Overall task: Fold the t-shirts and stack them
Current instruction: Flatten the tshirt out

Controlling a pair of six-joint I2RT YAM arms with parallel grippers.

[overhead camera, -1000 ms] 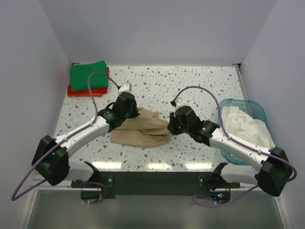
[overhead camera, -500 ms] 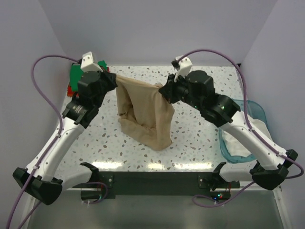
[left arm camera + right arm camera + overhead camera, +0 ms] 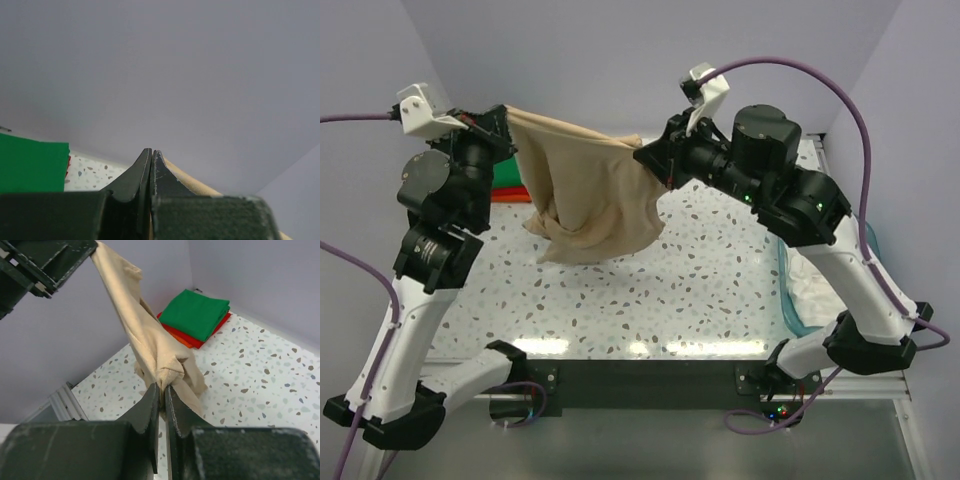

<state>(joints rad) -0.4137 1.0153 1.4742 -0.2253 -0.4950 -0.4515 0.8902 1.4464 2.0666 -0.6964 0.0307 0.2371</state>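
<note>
At the upper left of the overhead view, the left gripper [image 3: 500, 116] was pinched fully shut on one top corner of the tan-beige t-shirt [image 3: 590, 195]. Its wrist camera showed both fingers [image 3: 142, 172] pressed together with a strip of tan cloth beside them. Right of centre, the right gripper [image 3: 648, 158] was closed to a narrow slit on the other top corner, with cloth bunched between its fingers [image 3: 181, 412].

The shirt hung high between the two grippers with its top edge pulled nearly straight. Whether its lowest fold touched the speckled table [image 3: 720, 290] could not be told.

Toward the table's far left corner, the folded bright green t-shirt [image 3: 197, 312] lay on the red-orange t-shirt [image 3: 186, 338], close to the walls. At the right edge, the whitish t-shirt [image 3: 820, 292] lay in the blue tub [image 3: 788, 300], mostly hidden by the right arm.

Pale walls [image 3: 620, 60] closed the table in at left, back and right. Open tabletop spread across the middle and near side of the frame.
</note>
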